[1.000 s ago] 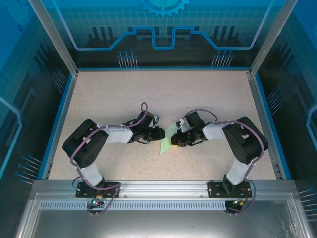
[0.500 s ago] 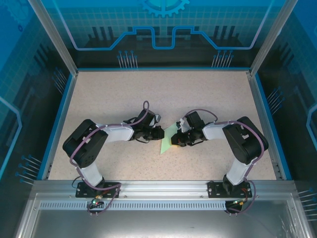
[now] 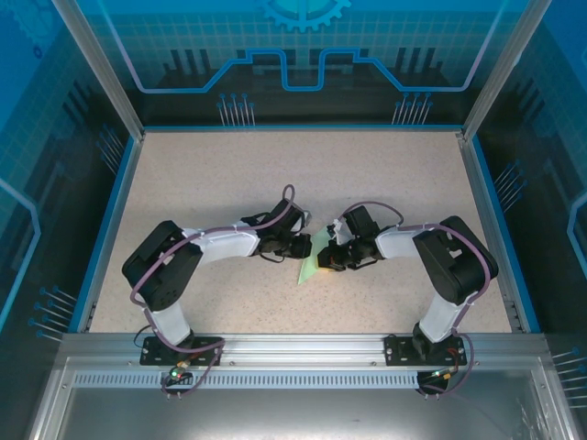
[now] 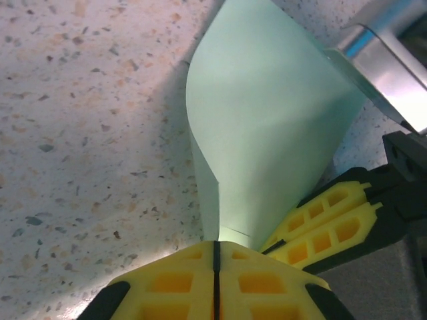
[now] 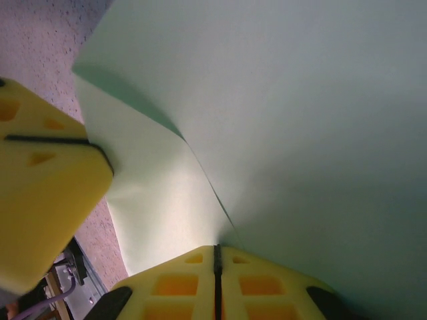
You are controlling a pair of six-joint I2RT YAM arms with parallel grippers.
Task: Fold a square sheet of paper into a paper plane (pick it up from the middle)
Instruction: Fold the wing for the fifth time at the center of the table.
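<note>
1. Top external view.
   - The table point(image 3: 229, 174) is a speckled beige top with a blue rim point(image 3: 117, 197) along the left, far and right edges and an aluminium rail point(image 3: 293, 346) along the near edge.
   - The square sheet of paper point(image 3: 312, 261) is pale green and partly folded. It sits near the table's centre, between the 2 wrists, with its lower corner pointing toward the near edge.
   - The left gripper point(image 3: 307, 246) reaches in from the left and the right gripper point(image 3: 324, 263) from the right, and the 2 meet at the paper.
   - Bare table lies all round the paper, most of it on the far half, and the paper is well apart from every rim.

2. Left wrist view.
   - The left gripper's yellow fingers point(image 4: 180, 280) are pressed together, pinching the paper's narrow lower end.
   - The paper rises from there, curled, with its left edge free above the table.
   - The right gripper's yellow fingers point(image 4: 327, 220) lie just beside it, on the paper's right edge.

3. Right wrist view.
   - The right gripper's fingers point(image 5: 180, 283) are closed on the paper where a crease runs in.
   - One finger point(image 5: 47, 200) of the left gripper touches the paper's left edge.
   - A strip of table shows at the far left.
</note>
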